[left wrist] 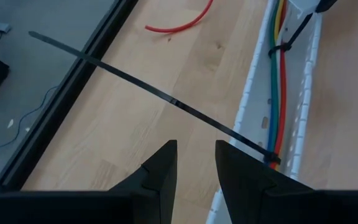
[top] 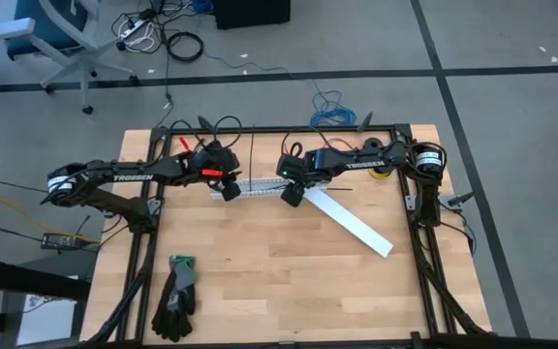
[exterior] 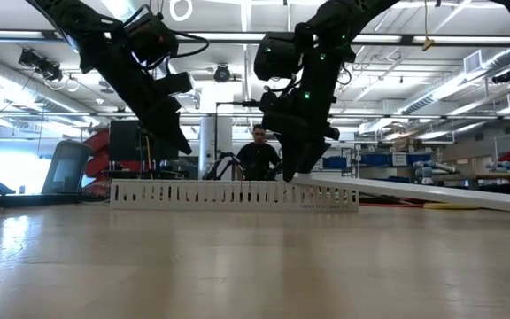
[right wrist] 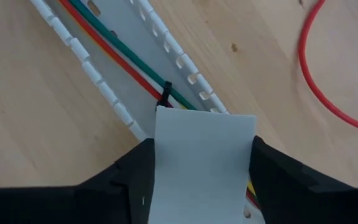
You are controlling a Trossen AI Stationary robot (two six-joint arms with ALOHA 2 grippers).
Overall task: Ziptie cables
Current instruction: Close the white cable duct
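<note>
The cables [left wrist: 277,93] lie inside the white slotted channel [top: 260,186] near the tabletop's [top: 260,291] far edge, where a black ziptie [left wrist: 166,99] circles them, its long tail sticking out. The left gripper [left wrist: 196,163] hovers just above that tail with jaws slightly parted and empty, probably to pull it tight. The right gripper [right wrist: 204,155] clamps a flat white cover strip [right wrist: 201,162] over the channel, likely steadying it.

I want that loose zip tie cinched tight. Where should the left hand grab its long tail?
Probably mid-tail: the zip tie runs as a straight thin strip from its head on the cables in the white channel, out above bare wood. The left hand is open, so it could come from the table-edge side, jaws straddling the strip's width.
</note>
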